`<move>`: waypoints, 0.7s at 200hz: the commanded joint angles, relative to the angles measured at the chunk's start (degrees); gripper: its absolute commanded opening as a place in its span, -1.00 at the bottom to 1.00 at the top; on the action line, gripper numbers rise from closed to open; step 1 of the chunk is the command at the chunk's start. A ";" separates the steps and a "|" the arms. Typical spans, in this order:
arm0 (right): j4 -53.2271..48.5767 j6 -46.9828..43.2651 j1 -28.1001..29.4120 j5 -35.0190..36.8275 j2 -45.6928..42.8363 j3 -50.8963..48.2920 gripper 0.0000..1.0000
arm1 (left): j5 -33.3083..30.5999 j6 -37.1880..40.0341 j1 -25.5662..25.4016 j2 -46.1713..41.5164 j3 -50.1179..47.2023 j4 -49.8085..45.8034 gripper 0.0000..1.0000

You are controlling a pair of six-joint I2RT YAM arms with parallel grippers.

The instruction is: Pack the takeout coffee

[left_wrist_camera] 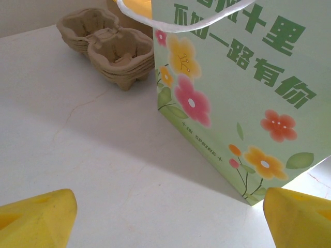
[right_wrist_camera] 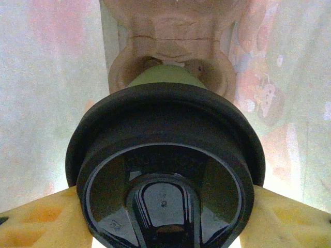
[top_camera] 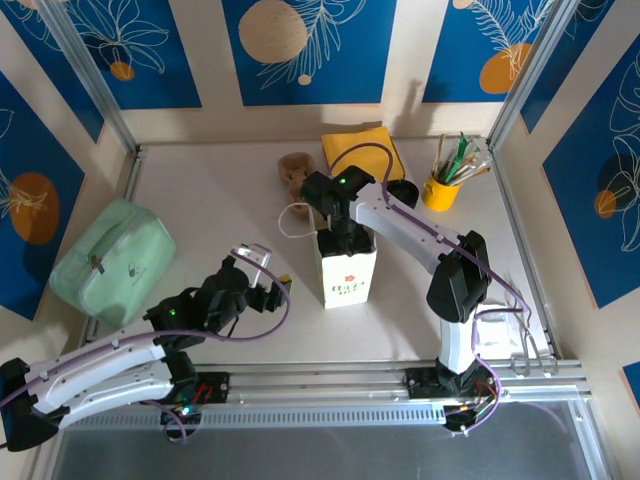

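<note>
Takeout coffee (right_wrist_camera: pixel 165 170): inside the white paper bag (top_camera: pixel 348 278), hanging from the right pincer, lid up, with its greenish side running down towards the bag floor.
Task progress: by my reading it is well along. The cup is already down between the bag walls (right_wrist_camera: pixel 46 93), and what is left is to seat it, let go and lift the arm out. Whether its base already rests on anything cannot be told.
Paper bag: stands upright near the middle of the table (top_camera: pixel 200 200), mouth open, with the right arm reaching in from above. Its flowered face shows in the left wrist view (left_wrist_camera: pixel 232 77).
Brown insert (right_wrist_camera: pixel 170 31): a moulded cardboard form at the bottom of the bag, directly under the cup. It looks like a cup carrier.
Spare carriers (left_wrist_camera: pixel 108 46): a stack on the table behind the bag, apart from it.
Right pincer (right_wrist_camera: pixel 165 217): partly closed around the black lid (right_wrist_camera: pixel 165 119), with its yellow fingers (right_wrist_camera: pixel 41 222) pressed to the rim on either side, so it is gripping the coffee.
Left pincer (left_wrist_camera: pixel 170 222): spread wide with nothing between its fingers, high over the table just beside the bag and touching nothing.
</note>
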 commanded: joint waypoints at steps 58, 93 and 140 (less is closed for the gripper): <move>1.88 0.99 0.40 -1.23 -0.38 -3.63 0.23 | -0.97 0.71 -0.34 -0.65 0.22 -1.07 0.87; 2.93 1.21 0.66 -1.34 -0.38 -4.89 0.23 | -0.91 0.62 -0.34 -0.53 0.27 -1.15 0.86; 4.01 1.30 0.62 -1.74 -0.21 -6.01 0.23 | -0.96 0.36 -0.32 -0.82 0.07 -1.46 0.86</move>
